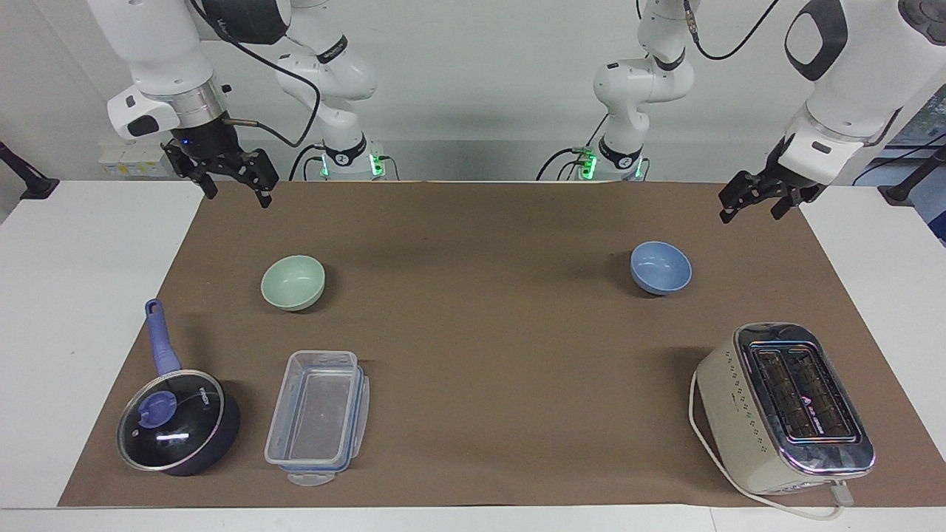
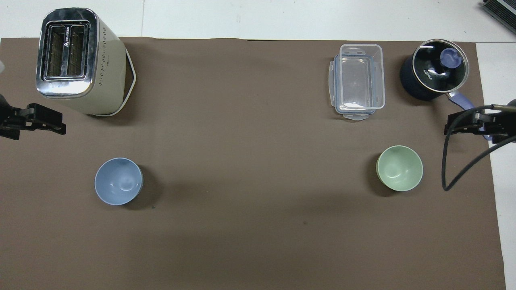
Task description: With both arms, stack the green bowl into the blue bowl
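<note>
The green bowl (image 1: 293,281) sits left of centre in the facing view, below the right gripper (image 1: 235,182), whose fingers are spread wide and empty. The blue bowl (image 1: 660,267) sits right of centre, below the left gripper (image 1: 752,202), also spread wide.

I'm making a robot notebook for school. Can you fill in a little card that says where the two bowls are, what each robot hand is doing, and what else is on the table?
green bowl: small pale mint-green bowl, empty, on the brown mat, right arm's end
blue bowl: small periwinkle-blue bowl, empty, left arm's end
right gripper: open, raised, holding nothing
left gripper: open, raised, holding nothing
stacking: not started
other things: dark blue lidded saucepan, clear plastic container, cream toaster
</note>
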{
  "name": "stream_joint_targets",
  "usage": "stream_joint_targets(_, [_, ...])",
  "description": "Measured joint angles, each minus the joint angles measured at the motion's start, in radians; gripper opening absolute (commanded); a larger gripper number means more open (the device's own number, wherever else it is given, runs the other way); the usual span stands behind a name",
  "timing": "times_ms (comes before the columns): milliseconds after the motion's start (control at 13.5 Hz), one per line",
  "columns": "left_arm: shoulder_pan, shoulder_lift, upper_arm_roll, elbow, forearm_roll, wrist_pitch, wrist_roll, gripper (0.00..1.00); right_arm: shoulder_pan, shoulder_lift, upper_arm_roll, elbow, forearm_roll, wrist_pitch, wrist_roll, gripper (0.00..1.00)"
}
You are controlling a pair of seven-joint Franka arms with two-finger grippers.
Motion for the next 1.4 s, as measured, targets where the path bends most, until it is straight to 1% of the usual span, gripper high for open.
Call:
stream_joint_targets(74, [0.000,-0.019,-0.001,-0.042,0.000,0.025,0.000,1.00,0.000,0.000,0.000,0.000,0.000,0.000,0.000,1.00])
stream_joint_targets(148, [0.000,-0.047,-0.001,-0.110,0.000,0.077,0.009,1.00,0.000,0.000,0.000,0.000,0.000,0.000,0.000,1.00])
stream_joint_targets(296, [0.004,-0.109,0.002,-0.272,0.000,0.198,0.059,1.00,-0.001,0.000,0.000,0.000,0.000,0.000,0.000,1.00])
stream_joint_targets(444, [0.026,-0.142,0.008,-0.414,0.000,0.313,0.099,1.00,-0.001,0.000,0.000,0.000,0.000,0.000,0.000,1.00])
stream_joint_targets(665, [0.046,-0.144,0.011,-0.598,0.000,0.519,0.126,1.00,-0.001,0.000,0.000,0.000,0.000,0.000,0.000,1.00])
stream_joint_targets(887, [0.055,-0.123,0.011,-0.739,0.000,0.691,0.139,1.00,-0.001,0.000,0.000,-0.002,0.000,0.000,0.000,1.00])
stream_joint_targets(961, [0.055,-0.108,0.010,-0.773,0.000,0.741,0.140,0.93,-0.001,0.000,0.000,-0.003,0.000,0.000,0.000,1.00])
stream_joint_targets(1035, [0.055,-0.092,0.008,-0.798,0.000,0.779,0.140,0.09,-0.001,0.000,0.000,-0.003,0.000,0.000,0.000,1.00])
stream_joint_targets(1109, [0.055,-0.075,0.008,-0.815,0.000,0.805,0.141,0.00,-0.001,0.000,0.000,-0.003,0.000,0.000,0.000,1.00])
stream_joint_targets(1257, [0.055,-0.051,0.007,-0.824,0.000,0.821,0.141,0.00,-0.001,0.000,0.000,-0.003,0.000,0.000,0.000,1.00])
stream_joint_targets(1405, [0.055,-0.049,0.007,-0.823,0.000,0.821,0.142,0.00,-0.001,0.000,0.000,-0.003,0.000,0.000,0.000,1.00])
